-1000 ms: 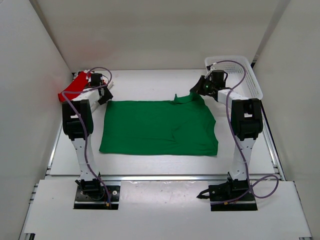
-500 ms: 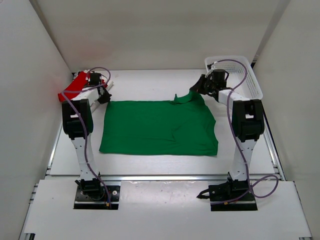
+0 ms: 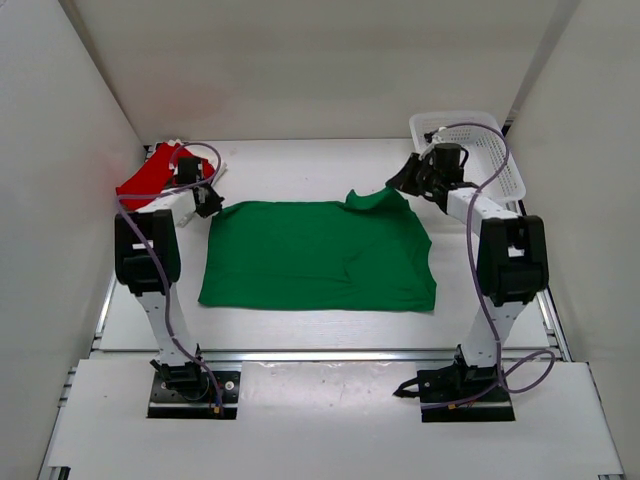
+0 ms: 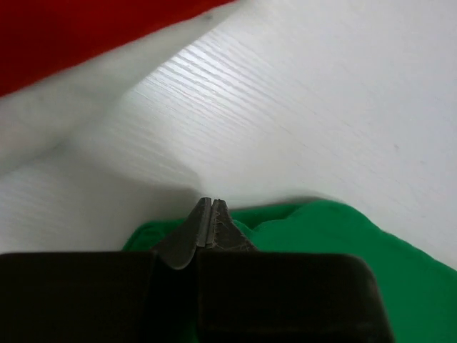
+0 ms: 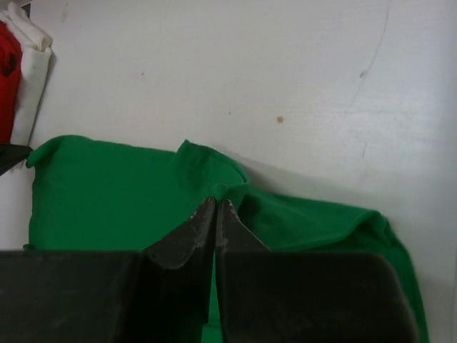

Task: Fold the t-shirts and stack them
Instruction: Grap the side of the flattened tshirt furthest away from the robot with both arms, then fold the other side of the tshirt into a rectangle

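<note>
The green t-shirt (image 3: 318,256) lies spread flat in the middle of the table. My left gripper (image 3: 208,205) is at its far left corner, jaws shut on the green cloth (image 4: 321,229) at the edge. My right gripper (image 3: 402,184) is shut on the far right corner, which is lifted into a peak (image 5: 228,187). The red t-shirt (image 3: 148,176) lies folded at the far left, on top of the white t-shirt (image 5: 33,63). In the left wrist view the red t-shirt (image 4: 78,32) fills the top left corner.
A white lattice basket (image 3: 478,150) stands at the far right, just behind the right arm. White walls close in the table on the left, right and back. Both arm bases sit at the near edge.
My left gripper has shut on the green shirt's far left corner and its arm has shifted slightly. My right gripper, shut throughout, has drawn the far right corner a little up and towards me.
</note>
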{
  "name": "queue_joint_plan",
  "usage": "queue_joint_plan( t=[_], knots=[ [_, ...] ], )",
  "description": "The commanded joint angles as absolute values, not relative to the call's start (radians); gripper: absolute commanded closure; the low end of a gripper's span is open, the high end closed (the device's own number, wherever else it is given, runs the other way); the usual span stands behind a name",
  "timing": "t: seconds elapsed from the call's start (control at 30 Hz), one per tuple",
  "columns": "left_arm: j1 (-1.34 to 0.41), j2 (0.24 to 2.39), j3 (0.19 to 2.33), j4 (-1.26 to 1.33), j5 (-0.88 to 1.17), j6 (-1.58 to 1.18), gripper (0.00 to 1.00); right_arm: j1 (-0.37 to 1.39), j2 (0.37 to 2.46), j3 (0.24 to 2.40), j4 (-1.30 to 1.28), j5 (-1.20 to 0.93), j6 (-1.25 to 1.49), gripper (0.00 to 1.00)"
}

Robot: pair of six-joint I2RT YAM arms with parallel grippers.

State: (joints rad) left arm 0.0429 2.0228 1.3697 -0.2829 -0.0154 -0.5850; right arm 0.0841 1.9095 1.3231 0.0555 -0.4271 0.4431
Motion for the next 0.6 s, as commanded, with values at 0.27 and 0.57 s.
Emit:
queue_joint_plan(
  t=[0.27,0.57],
  knots=[
    [0.048,1.735,1.148,-0.14,0.029,-0.611,1.0,0.103,1.55,0.97,0.132,-0.324,0.511,1.0],
    [0.092,1.612,0.976,-0.103,0.035,-0.606,1.0,0.115,1.323,0.798,0.115,-0.255,0.502,1.0]
  ],
)
